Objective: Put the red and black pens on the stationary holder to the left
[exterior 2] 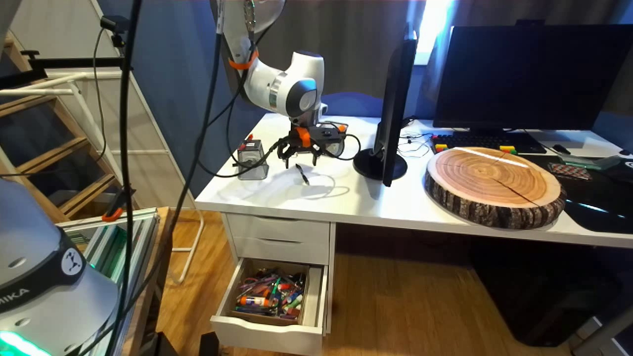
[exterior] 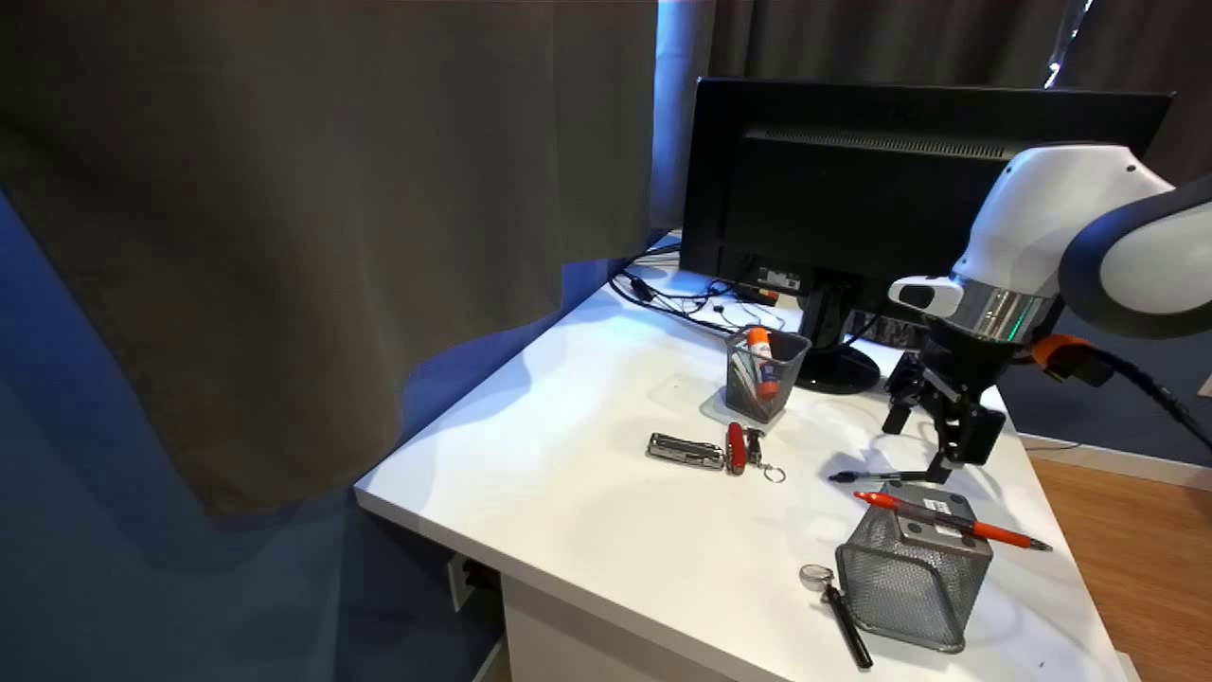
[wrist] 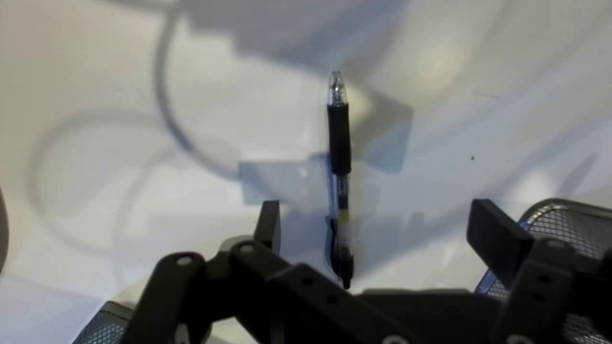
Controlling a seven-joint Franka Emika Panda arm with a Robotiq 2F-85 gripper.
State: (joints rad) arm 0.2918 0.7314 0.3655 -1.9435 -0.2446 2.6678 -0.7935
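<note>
Black pen [wrist: 341,167] on desk [exterior: 587,530], near upturned mesh holder [exterior: 900,580] but apart from it. Red pen [exterior: 952,520] rests across holder's upward-facing base. Gripper [wrist: 377,220] hangs above black pen beside holder, jaws spread wide. Magnifying glass [exterior: 846,625] just beside holder; mesh cup [exterior: 743,396] with glue stick [exterior: 760,343] well apart from holder.

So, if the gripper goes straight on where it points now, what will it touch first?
Likely the white desk. The open gripper points down and would probably straddle the black pen rather than hit it; it is a little above the desk.
</note>
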